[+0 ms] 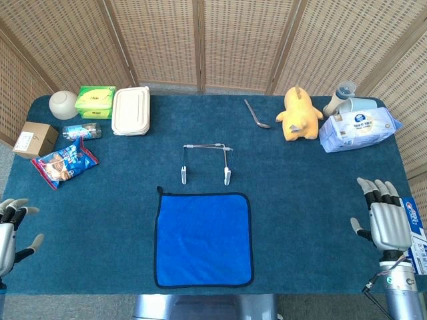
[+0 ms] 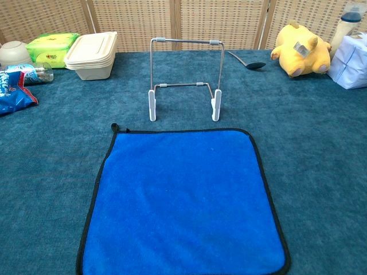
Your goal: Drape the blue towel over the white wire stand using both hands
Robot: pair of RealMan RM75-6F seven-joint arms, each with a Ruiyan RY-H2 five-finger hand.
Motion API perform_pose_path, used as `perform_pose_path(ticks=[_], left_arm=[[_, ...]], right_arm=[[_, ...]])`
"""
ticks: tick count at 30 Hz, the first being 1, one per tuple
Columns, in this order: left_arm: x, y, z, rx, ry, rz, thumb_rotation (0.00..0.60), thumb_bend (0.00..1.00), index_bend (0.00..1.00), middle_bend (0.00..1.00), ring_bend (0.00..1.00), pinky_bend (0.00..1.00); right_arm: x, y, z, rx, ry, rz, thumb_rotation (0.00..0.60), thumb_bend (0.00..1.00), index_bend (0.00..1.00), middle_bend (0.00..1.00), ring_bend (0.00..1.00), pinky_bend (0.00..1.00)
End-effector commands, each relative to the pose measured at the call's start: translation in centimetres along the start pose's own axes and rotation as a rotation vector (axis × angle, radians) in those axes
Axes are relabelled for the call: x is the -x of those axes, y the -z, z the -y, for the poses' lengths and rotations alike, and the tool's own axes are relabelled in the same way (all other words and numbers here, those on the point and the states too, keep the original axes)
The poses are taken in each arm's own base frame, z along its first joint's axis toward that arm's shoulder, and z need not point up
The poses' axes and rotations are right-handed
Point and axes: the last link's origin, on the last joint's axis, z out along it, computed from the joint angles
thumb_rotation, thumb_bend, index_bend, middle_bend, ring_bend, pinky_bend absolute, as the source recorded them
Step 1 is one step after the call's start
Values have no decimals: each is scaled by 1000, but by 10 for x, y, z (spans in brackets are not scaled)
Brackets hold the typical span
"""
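Head view: the blue towel (image 1: 203, 240) lies flat and square near the front edge of the table (image 1: 313, 200), roughly centred. The white wire stand (image 1: 206, 162) sits upright just behind it, apart from the towel's back hem. The left hand (image 1: 12, 233) is at the front left corner, over the table's edge, fingers spread and angled inward, holding nothing. The right hand (image 1: 385, 217) is at the front right corner, back of the hand up, fingers extended and slightly apart, thumb out to the side, empty. Both hands are well apart from the towel. Along the back edge: a lidded container (image 1: 131, 111), a spoon (image 1: 255, 115), a yellow plush toy (image 1: 298, 114).

Chest view: neither hand shows. The towel (image 2: 182, 200) fills the foreground, a small loop at its back left corner. The stand (image 2: 184, 80) is upright behind it, feet near the hem but not touching.
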Motion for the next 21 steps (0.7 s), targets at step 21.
perform_pose_path(ticks=[21], left_arm=[[-3,-1,-3,22,8,-7,600,333,362,259,206,183]], right_arm=[[-2,0,0,-27,-15,3,600,269,77,155,92,33]])
